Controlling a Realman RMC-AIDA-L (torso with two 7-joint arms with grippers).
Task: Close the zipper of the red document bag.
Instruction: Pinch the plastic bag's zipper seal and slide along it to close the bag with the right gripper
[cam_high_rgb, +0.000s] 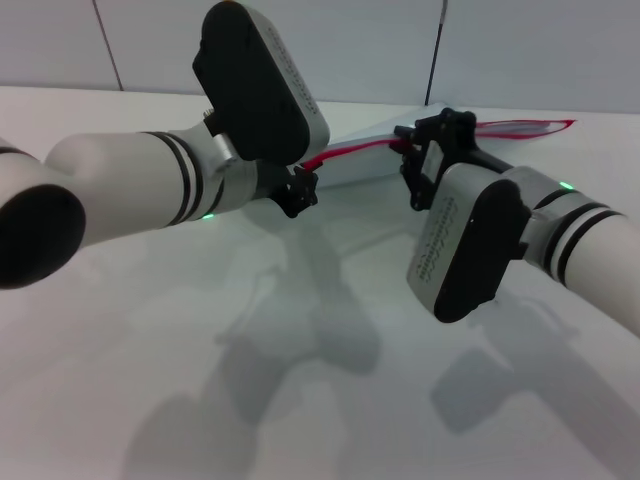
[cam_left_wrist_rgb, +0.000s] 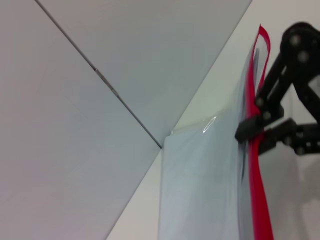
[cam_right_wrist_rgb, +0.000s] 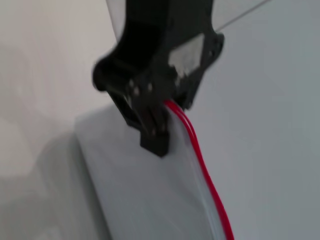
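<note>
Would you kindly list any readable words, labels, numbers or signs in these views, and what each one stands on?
Right forearm housing: a line of pale lettering, too blurred to read.
Left forearm housing: a faint line of lettering, also unreadable.
Red document bag and its zipper: no text visible.
No signs or numbers elsewhere.

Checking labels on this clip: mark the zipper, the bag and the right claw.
zipper (cam_left_wrist_rgb: 260, 200), left wrist view, red strip along the bag's edge.
bag (cam_left_wrist_rgb: 200, 190), left wrist view, clear flat panel.
right claw (cam_left_wrist_rgb: 252, 131), left wrist view, fingertips closed on the zipper.
</note>
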